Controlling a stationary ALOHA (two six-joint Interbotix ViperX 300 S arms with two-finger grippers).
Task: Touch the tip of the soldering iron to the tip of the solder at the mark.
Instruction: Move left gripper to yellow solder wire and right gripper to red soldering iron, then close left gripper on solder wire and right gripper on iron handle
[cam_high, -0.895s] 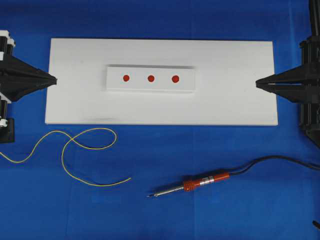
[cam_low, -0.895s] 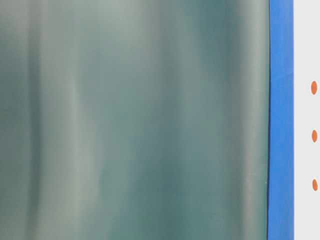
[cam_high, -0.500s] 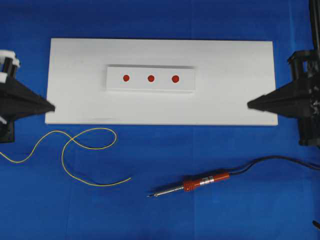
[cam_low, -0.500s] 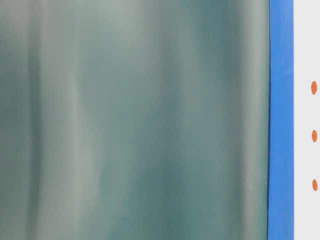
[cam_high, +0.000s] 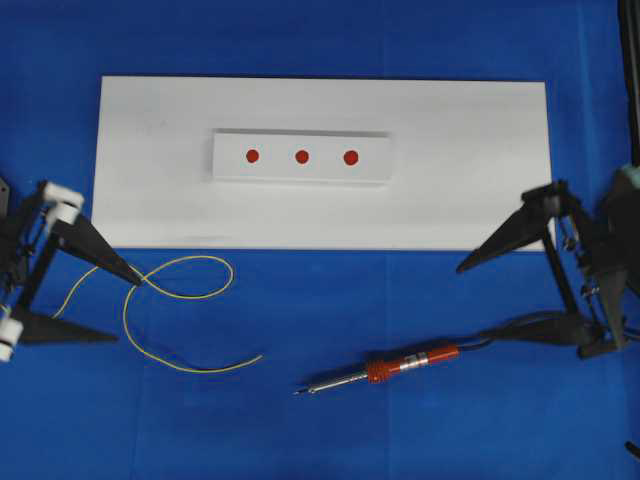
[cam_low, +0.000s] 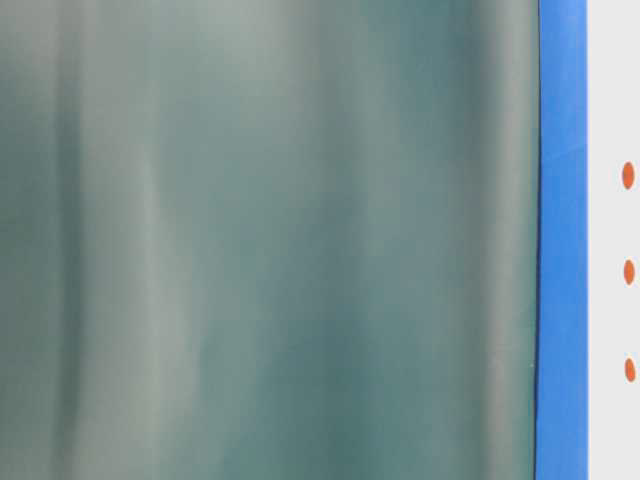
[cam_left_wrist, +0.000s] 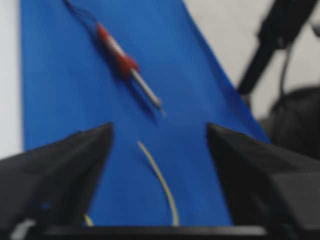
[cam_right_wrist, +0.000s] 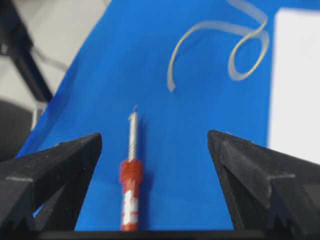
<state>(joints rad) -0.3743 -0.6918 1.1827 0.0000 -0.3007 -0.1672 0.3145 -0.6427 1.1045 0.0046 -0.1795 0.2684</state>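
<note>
Blue cloth (cam_high: 330, 430) covers the whole table; everything listed lies on it.

White board (cam_high: 470, 200): large, flat, toward the far edge, bare except for a raised white strip (cam_high: 230, 170) bearing three red dots (cam_high: 302, 157) in a row. Which dot is the mark I cannot tell.

Left gripper (cam_high: 125, 305): black, jaws spread wide, empty, at the left edge, one fingertip over a loop of the solder.

Right gripper (cam_high: 495, 295): black, jaws spread wide, empty, at the right edge, straddling the black cord (cam_high: 520, 325).

Soldering iron (cam_high: 385, 370): near the front edge, right of centre, lying flat, pointed shaft toward the left, untouched.

Solder (cam_high: 180, 290): thin yellow wire in loose curves, front-left, free end pointing toward the iron but well apart from it.

Progress, by my reckoning: nothing done yet. Both items remain to be gripped, lifted over the board's front edge and brought tip to tip at the strip. Nothing stands between; the trailing cord and springy wire are the likely nuisances.
</note>
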